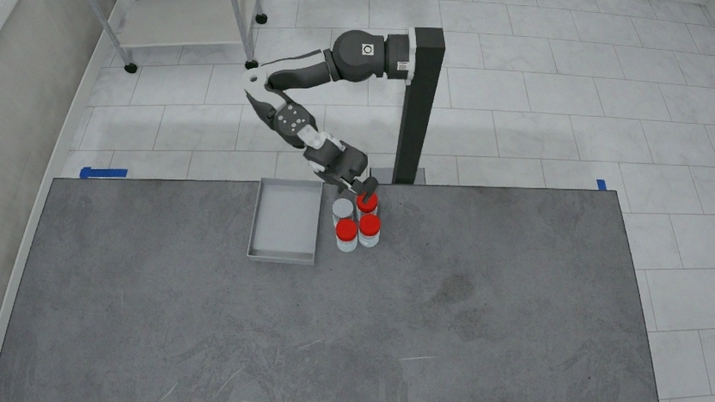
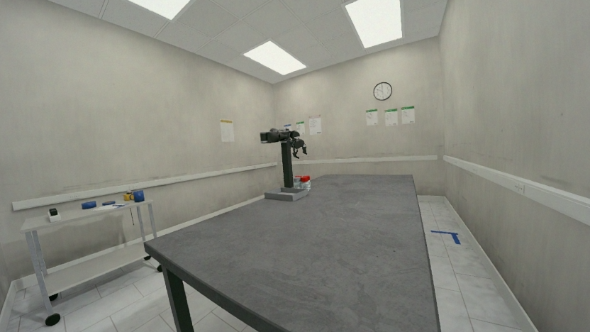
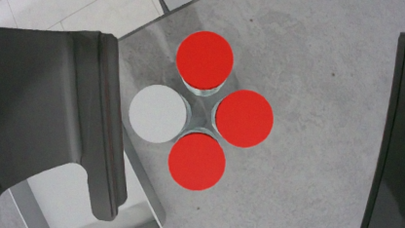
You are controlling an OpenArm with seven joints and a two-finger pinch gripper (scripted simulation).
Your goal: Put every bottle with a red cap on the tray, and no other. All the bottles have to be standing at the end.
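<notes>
Gripper fingers — cut off (both sides), bottle labels (image 1: 369, 240) — too small

"Where's your room?"
"In my wrist view, widest beyond the three o'clock red cap (image 1: 369, 224) (image 3: 244, 118)."
"What blocks you?"
"White cap (image 1: 342, 208) (image 3: 158, 114) at nine, tray wall (image 1: 252, 220) (image 2: 284, 197) (image 3: 146, 182) around eight."

- It looks like a lab or technical workroom.
- A jointed arm (image 1: 300, 70) (image 2: 280, 135) stands on a post beside a wide grey table (image 1: 249, 319) (image 2: 313, 247).
- A wheeled cart (image 2: 86, 270) holds small items.
- Ceiling light panels (image 2: 274, 57), a wall clock (image 2: 382, 91) and posted sheets (image 2: 391, 117) surround it.
- Blue tape (image 1: 105, 173) (image 2: 444, 233) marks the tiled floor.
</notes>
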